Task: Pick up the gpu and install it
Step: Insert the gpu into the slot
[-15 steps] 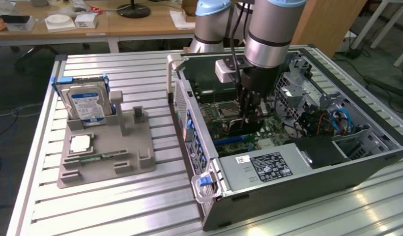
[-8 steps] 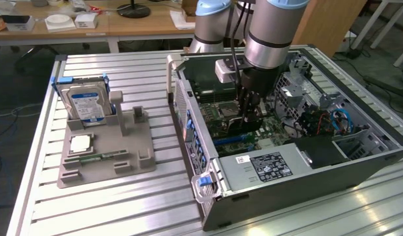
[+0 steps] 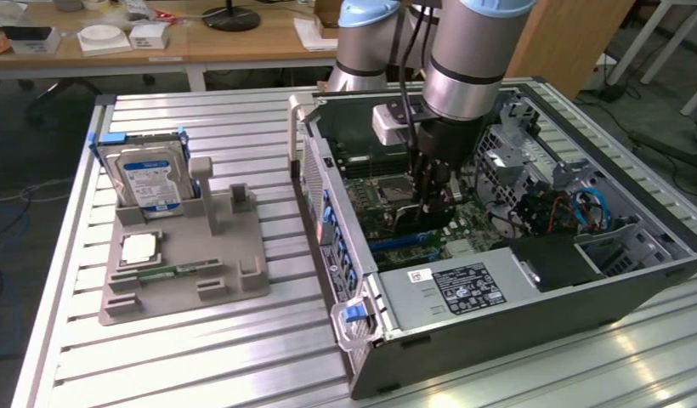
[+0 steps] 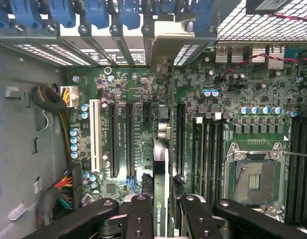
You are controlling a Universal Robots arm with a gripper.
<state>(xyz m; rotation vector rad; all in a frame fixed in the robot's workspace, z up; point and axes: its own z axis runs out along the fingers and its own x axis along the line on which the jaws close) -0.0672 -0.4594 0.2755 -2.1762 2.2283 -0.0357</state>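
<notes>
Gripping the gpu (image 4: 160, 169) edge-on, your gripper (image 4: 164, 206) is hanging inside the open computer case (image 3: 654, 272), which is lying on its side on the worktop (image 3: 212, 365). Jaws: clenching on the gpu, one on each face of the card. Gpu: standing upright over the motherboard (image 4: 253, 89), between the long black expansion slots (image 4: 115, 144); whether it is touching one, you cannot tell. On the exterior view's left, a grey holder tray (image 3: 229, 255) is carrying an upright hard drive (image 3: 148, 174).

the arm (image 3: 467, 81) is being shown in silver tubing with pale blue joint caps (a black cable (image 3: 406, 68) alongside); the gripper (image 4: 163, 211) is being seen as black, screw-studded links.
</notes>
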